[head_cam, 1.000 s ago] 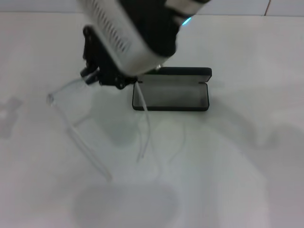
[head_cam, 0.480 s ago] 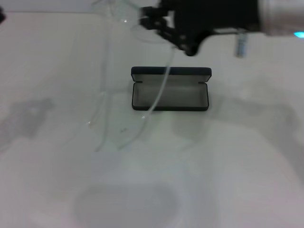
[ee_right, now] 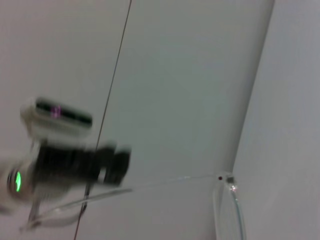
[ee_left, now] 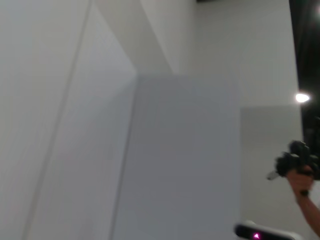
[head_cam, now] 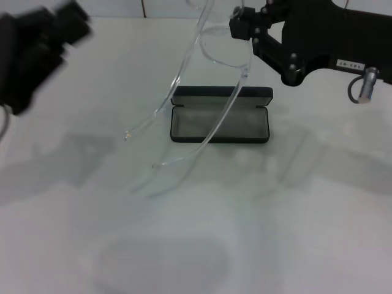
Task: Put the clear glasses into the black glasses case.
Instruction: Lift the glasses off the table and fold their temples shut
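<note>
The black glasses case (head_cam: 252, 124) lies open at the table's middle, grey lining up, lid standing at its back. My right gripper (head_cam: 244, 29) hangs high above the case's back edge, shut on the front of the clear glasses (head_cam: 211, 49). The glasses are lifted off the table; their two long thin arms dangle down and to the left, one crossing in front of the open case. In the right wrist view a hinge of the glasses (ee_right: 229, 179) shows. My left gripper (head_cam: 38, 54) hovers blurred at the upper left, away from both.
White table (head_cam: 294, 220) all around the case, with soft shadows on it. The back wall edge runs along the top of the head view. The left wrist view shows walls and a distant hand holding a device (ee_left: 296, 165).
The right gripper carried the glasses from the left of the case up and rightwards to above the case's back. The left arm has come into view at the upper left.
</note>
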`<state>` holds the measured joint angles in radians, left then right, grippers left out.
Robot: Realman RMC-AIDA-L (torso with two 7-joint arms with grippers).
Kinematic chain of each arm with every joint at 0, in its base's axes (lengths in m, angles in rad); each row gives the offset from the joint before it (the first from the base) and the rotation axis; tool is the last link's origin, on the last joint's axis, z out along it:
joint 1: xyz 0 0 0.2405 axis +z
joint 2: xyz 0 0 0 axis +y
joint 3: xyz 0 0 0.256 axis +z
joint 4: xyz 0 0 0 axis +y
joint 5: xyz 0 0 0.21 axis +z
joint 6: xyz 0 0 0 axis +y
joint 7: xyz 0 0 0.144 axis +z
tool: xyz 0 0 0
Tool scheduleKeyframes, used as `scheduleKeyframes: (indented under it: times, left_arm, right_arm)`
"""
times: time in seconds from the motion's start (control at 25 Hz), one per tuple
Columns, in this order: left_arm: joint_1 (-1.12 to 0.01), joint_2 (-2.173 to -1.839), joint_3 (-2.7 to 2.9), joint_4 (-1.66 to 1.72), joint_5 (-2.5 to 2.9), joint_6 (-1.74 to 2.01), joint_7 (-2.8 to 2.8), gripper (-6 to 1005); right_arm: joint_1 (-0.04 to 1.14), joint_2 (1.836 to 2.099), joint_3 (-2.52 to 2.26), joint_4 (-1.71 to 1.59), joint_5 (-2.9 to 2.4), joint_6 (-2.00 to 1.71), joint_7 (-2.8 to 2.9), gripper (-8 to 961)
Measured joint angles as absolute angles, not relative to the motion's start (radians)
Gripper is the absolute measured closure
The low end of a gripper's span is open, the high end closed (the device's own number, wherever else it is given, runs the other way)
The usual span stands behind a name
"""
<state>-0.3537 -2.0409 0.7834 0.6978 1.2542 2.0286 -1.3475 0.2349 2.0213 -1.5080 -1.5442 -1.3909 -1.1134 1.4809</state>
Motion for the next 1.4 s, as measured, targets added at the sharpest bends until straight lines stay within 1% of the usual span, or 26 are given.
scheduleKeyframes:
  times: [0.24, 0.44, 0.64, 0.88, 0.92, 0.96, 1.16, 1.4]
  left_arm:
    - [-0.39, -2.06, 0.826, 0.695, 1.314, 2.028, -1.347, 883]
    - [-0.391, -2.064, 0.883, 0.702, 1.29, 2.029, -1.35, 884]
    - [-0.391, -2.066, 0.931, 0.703, 1.248, 2.03, -1.363, 884]
    - [-0.406, -2.069, 0.973, 0.704, 1.243, 2.03, -1.36, 884]
    - [-0.41, -2.071, 0.983, 0.704, 1.243, 2.031, -1.357, 884]
    - [-0.414, -2.072, 0.988, 0.703, 1.244, 2.031, -1.356, 885]
    - [-0.446, -2.079, 0.997, 0.693, 1.278, 2.029, -1.349, 885]
    - [-0.485, -2.081, 0.995, 0.643, 1.32, 2.017, -1.319, 885]
  right_arm:
    - [0.256, 2.02, -1.449, -1.323, -1.143, -1.225, 1.347, 893]
    - [0.286, 2.019, -1.389, -1.189, -1.1, -1.344, 1.339, 893]
    - [0.322, 2.022, -1.391, -1.074, -1.099, -1.38, 1.324, 893]
    - [0.412, 2.025, -1.403, -0.915, -1.098, -1.4, 1.291, 893]
    - [0.412, 2.025, -1.403, -0.915, -1.098, -1.4, 1.291, 893]
    - [0.465, 2.026, -1.405, -0.839, -1.096, -1.406, 1.277, 893]
    - [0.544, 2.027, -1.407, -0.729, -1.066, -1.425, 1.237, 894]
    - [0.583, 2.028, -1.412, -0.683, -1.051, -1.439, 1.214, 894]
